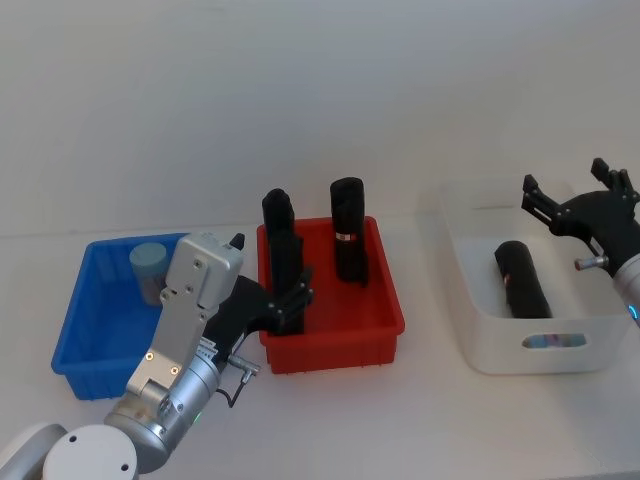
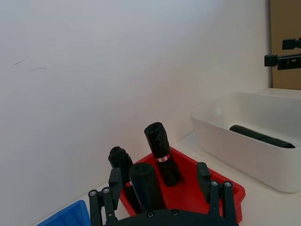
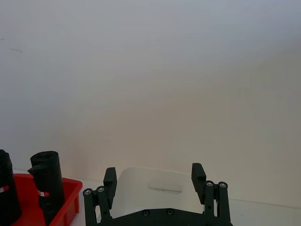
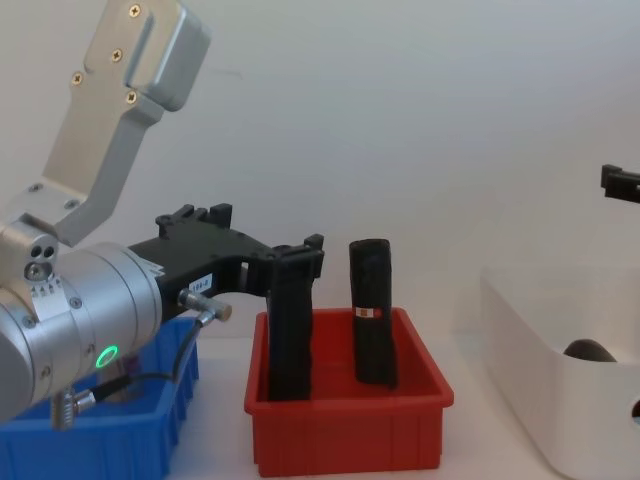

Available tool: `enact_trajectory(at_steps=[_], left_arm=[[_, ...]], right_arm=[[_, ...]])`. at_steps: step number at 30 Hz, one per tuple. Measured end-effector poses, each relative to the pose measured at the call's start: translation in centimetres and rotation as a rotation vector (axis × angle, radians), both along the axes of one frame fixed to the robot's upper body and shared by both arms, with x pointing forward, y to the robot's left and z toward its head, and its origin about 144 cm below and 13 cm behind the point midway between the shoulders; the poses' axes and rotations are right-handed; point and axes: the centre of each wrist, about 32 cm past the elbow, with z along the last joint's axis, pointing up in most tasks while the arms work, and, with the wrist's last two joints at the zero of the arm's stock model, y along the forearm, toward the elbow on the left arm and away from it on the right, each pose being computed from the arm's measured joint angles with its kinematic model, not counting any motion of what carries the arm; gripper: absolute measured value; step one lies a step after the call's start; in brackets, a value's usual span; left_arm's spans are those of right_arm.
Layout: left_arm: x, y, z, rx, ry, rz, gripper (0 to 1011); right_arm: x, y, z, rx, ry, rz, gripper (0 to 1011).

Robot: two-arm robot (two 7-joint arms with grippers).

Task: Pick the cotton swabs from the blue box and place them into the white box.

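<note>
Hanging with its fingers spread and nothing in them, the left gripper (image 1: 296,300) sits over the red bin's (image 1: 330,345) near-left corner — by the black rolls (image 1: 348,243), not the blue box (image 1: 75,330). Next, I think, it must swing toward 9 o'clock to the one cotton swab jar (image 1: 150,268). The right gripper (image 1: 575,200) waits spread over the white box (image 1: 480,340) — one roll (image 1: 522,280) inside, three in red.

no legible text, red-white bands on black rolls (image 1: 347,238) unreadable
</note>
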Motion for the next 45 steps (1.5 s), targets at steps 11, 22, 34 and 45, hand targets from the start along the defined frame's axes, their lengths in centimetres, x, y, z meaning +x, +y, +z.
enact_trajectory(at_steps=[11,22,34,45], left_arm=[[0.00,0.00,0.00,0.000,0.000,0.000,1004],[0.00,0.00,0.00,0.000,0.000,0.000,1004],[0.00,0.00,0.00,0.000,0.000,0.000,1004],[0.00,0.00,0.00,0.000,0.000,0.000,1004]], right_arm=[[-0.04,-0.06,0.02,0.001,-0.003,0.000,1002],[-0.07,-0.11,0.03,0.001,-0.004,-0.001,1002],[-0.08,-0.11,0.02,0.001,-0.004,-0.001,1002],[-0.08,-0.10,0.03,0.001,-0.004,-0.001,1002]])
